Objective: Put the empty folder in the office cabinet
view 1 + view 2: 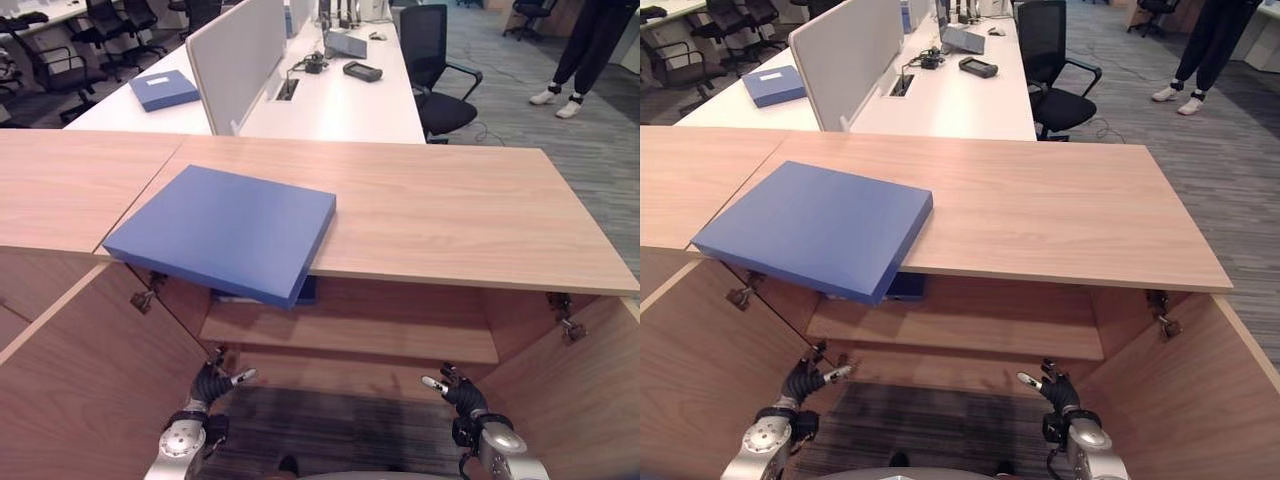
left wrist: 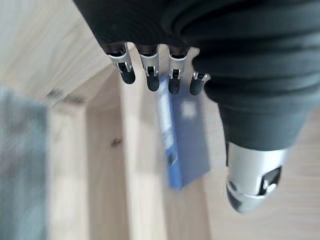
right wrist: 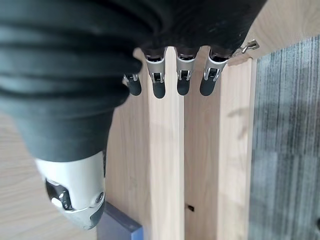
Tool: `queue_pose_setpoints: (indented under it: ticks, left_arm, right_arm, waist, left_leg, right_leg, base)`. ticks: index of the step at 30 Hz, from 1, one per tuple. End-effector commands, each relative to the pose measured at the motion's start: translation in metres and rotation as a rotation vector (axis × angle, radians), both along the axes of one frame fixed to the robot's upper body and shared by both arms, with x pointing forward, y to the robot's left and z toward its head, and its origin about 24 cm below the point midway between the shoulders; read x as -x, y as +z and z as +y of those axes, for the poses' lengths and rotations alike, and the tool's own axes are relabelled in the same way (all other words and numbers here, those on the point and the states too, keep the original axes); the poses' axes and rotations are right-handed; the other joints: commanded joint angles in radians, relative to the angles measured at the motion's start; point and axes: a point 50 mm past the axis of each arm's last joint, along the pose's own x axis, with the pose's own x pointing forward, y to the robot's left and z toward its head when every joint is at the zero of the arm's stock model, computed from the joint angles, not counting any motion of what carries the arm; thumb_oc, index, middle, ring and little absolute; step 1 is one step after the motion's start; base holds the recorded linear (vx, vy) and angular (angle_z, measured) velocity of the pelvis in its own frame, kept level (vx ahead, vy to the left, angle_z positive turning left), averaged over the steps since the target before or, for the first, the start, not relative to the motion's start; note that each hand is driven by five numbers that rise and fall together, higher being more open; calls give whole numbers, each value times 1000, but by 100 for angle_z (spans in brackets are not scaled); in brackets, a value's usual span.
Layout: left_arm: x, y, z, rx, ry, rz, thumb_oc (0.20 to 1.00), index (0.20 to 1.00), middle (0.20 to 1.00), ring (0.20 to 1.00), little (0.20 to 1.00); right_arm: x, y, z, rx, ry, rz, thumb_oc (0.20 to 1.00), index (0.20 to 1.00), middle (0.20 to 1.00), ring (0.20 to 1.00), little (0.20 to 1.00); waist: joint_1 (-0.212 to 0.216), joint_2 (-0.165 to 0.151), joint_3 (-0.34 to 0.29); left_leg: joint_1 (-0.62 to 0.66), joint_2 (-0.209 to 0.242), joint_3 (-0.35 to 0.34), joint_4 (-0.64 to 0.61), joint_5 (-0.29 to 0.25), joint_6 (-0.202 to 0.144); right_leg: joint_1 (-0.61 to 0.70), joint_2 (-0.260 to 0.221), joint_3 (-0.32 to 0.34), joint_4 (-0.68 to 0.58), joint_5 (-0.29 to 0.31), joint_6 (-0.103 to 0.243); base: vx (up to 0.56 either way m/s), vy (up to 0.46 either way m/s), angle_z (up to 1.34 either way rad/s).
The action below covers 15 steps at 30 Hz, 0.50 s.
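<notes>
Blue folder [image 1: 225, 230] flat on cabinet tabletop [image 1: 450, 205], near corner overhanging front edge above open cabinet [image 1: 350, 340]. Both doors swung open; shelf [image 1: 400, 335] inside, small blue item on it under the folder. Left robot hand [image 1: 212, 385] and right robot hand [image 1: 455, 392] low before the opening, fingers straight and relaxed, holding nothing. Step in hand: pre-grasp, folder not yet picked up. Next move likely: raise hands to overhanging edge, clamp from 2 sides, lower onto shelf.
</notes>
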Motion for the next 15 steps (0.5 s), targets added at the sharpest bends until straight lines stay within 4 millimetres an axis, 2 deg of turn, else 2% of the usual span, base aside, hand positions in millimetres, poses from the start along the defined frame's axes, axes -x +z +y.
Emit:
queue_pose_setpoints:
  ticks: [1, 3, 5, 6, 7, 8, 12, 15]
  left_arm:
    - [-20, 42, 25, -249, 1, -203, 1000, 1000, 1000, 1000, 1000]
    - [-20, 56, 32, -323, 28, -266, 1000, 1000, 1000, 1000, 1000]
    - [-18, 59, 33, -343, 42, -281, 1000, 1000, 1000, 1000, 1000]
    - [-19, 76, 40, -421, 85, -361, 1000, 1000, 1000, 1000, 1000]
    - [-20, 82, 41, -444, 100, -391, 1000, 1000, 1000, 1000, 1000]
    - [-19, 82, 41, -445, 101, -391, 1000, 1000, 1000, 1000, 1000]
    - [-21, 107, 44, -562, 158, -514, 1000, 1000, 1000, 1000, 1000]
    - [-23, 114, 43, -604, 159, -551, 1000, 1000, 1000, 1000, 1000]
  right_arm:
    - [-27, 21, -2, 9, -21, -168, 1000, 1000, 1000, 1000, 1000]
    - [-27, 23, -3, 13, -23, -176, 1000, 1000, 1000, 1000, 1000]
    - [-27, 23, -3, 13, -23, -178, 1000, 1000, 1000, 1000, 1000]
    - [-28, 23, -3, 13, -23, -185, 1000, 1000, 1000, 1000, 1000]
    - [-29, 24, -2, 13, -23, -189, 1000, 1000, 1000, 1000, 1000]
    - [-30, 24, -2, 12, -22, -189, 1000, 1000, 1000, 1000, 1000]
    - [-34, 26, 0, 13, -15, -202, 1000, 1000, 1000, 1000, 1000]
    - [-36, 27, 2, 12, -7, -211, 1000, 1000, 1000, 1000, 1000]
  waist:
    - [29, -17, 42]
    - [39, -18, 46]
    - [40, -19, 47]
    - [52, -22, 51]
    - [54, -23, 54]
    - [53, -23, 54]
    - [64, -24, 60]
    - [65, -23, 60]
  left_leg:
    - [34, 61, -32, 27, -87, -63]
    - [32, 67, -34, 29, -87, -67]
    - [34, 69, -36, 30, -87, -68]
    - [31, 76, -39, 37, -88, -73]
    - [30, 79, -42, 41, -88, -75]
    - [29, 79, -43, 42, -89, -76]
    - [24, 87, -53, 47, -86, -83]
    - [23, 91, -55, 47, -84, -86]
  right_leg:
    - [21, -40, 5, 14, -63, 61]
    - [26, -37, -5, 16, -68, 59]
    - [29, -36, -7, 16, -70, 58]
    - [35, -33, -16, 18, -74, 56]
    - [37, -31, -19, 19, -75, 55]
    - [38, -31, -20, 19, -76, 54]
    - [43, -22, -37, 20, -83, 52]
    - [48, -18, -42, 21, -88, 49]
  base:
    - [7, -54, 23]
    - [5, -49, 15]
    - [10, -54, 8]
    - [14, -89, 12]
    - [8, -75, 13]
    - [-2, -41, 9]
    - [2, -56, 8]
    - [16, -48, 13]
